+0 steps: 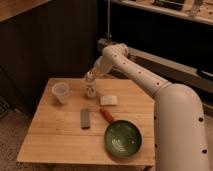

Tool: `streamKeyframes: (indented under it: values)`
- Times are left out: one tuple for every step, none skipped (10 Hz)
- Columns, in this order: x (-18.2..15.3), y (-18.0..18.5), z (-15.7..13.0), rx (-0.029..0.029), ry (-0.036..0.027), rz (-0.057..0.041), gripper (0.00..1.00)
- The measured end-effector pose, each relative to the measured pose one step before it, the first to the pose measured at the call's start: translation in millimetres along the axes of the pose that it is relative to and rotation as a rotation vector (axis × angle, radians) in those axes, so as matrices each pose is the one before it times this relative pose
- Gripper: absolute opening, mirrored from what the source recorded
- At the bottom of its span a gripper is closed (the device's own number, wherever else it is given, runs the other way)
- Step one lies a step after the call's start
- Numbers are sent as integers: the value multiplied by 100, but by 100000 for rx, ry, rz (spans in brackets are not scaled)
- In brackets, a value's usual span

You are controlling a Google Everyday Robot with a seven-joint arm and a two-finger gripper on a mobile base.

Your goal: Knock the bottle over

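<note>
The bottle (90, 85) is small and clear with a whitish cap and a pale label band. It stands upright at the back middle of the wooden table (55, 135). My white arm reaches in from the right. The gripper (96, 69) is just above and behind the bottle's cap, at its upper right. I cannot see contact between them. The translucent plastic cup (60, 92) stands upright to the left of the bottle.
A pale rectangular sponge-like block (108, 100) lies right of the bottle. A dark grey flat bar (86, 118) lies in the table's middle. A green bowl-shaped pan (122, 139) with a red handle (106, 115) sits at the front right. A dark wall and shelf stand behind.
</note>
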Motion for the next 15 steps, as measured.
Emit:
streamKeyframes:
  values:
    - [-152, -491, -102, 279, -367, -1954, 8]
    - [-261, -368, 145, 87, -130, -1374, 8]
    - [-316, -323, 95, 155, -292, -1038, 8]
    - [-491, -498, -341, 224, -66, -1576, 8]
    - [-358, -310, -213, 131, -302, -926, 8]
    - [-351, -282, -169, 148, -328, -1541, 8]
    - [-534, -327, -269, 97, -242, -1698, 8]
    - [-418, -201, -165, 81, -229, -1305, 8]
    - [-258, -48, -181, 58, -244, -1243, 8]
    - [-373, -91, -174, 56, -279, -1197, 8]
    - [-178, -251, -73, 129, -75, -1711, 8]
    - [-212, -509, 14, 249, -301, -1621, 8]
    - [-243, -376, -201, 294, -268, -1668, 8]
    - [5, 104, -234, -139, 163, -442, 8]
    - [-189, -197, 150, 92, -194, -861, 8]
